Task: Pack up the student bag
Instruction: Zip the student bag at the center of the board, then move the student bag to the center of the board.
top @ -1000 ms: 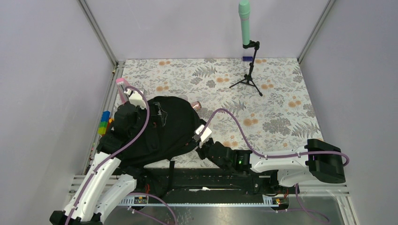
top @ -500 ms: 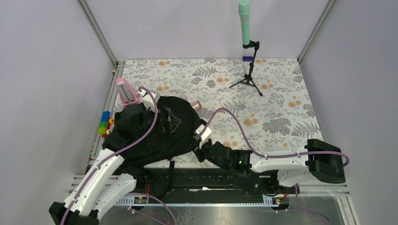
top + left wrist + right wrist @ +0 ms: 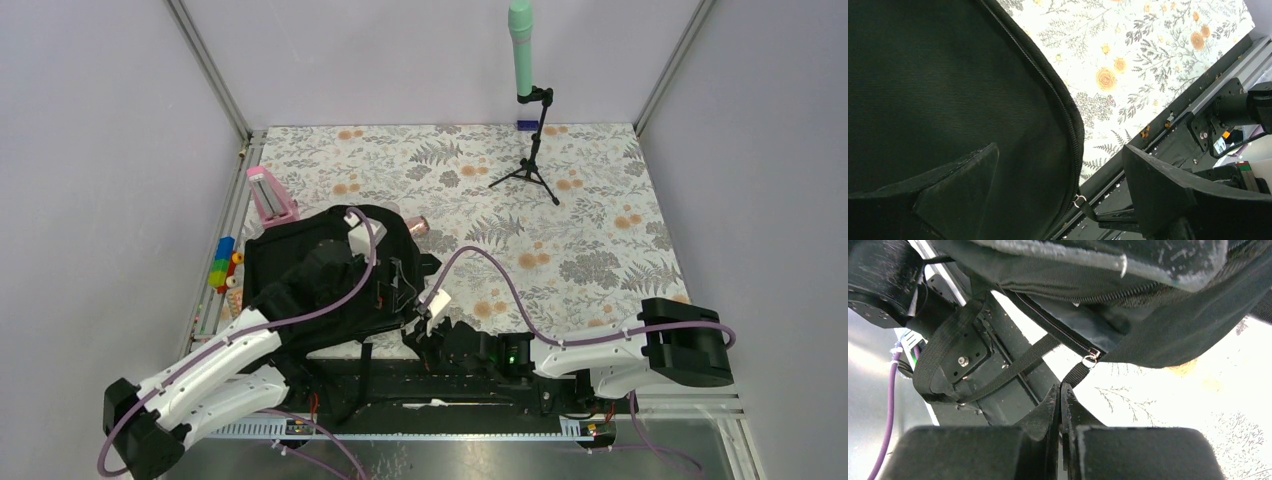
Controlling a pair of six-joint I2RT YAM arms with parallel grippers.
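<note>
One large soft black fabric backpack [image 3: 275, 260] lies at 8 o'clock on the floral-print surface [image 3: 600, 220].
Right claw [image 3: 1061, 390] sits at the bag's 5 o'clock. Its fingers are pressed together, tips pinching the black webbing zip-pull strap [image 3: 1078, 374].
Left claw [image 3: 1059, 150] is over the bag by the zip line, fingers fully apart and holding nothing. Can't tell if it touches the fabric.
Count: two claws, one bag.
Further out:
- one pink wedge-shaped object [image 3: 268, 195] at 10 o'clock
- one mint-green cylinder on a black tripod [image 3: 521, 50] at 1 o'clock
- a small cluster of coloured blocks [image 3: 222, 262] at 9 o'clock, number unclear
</note>
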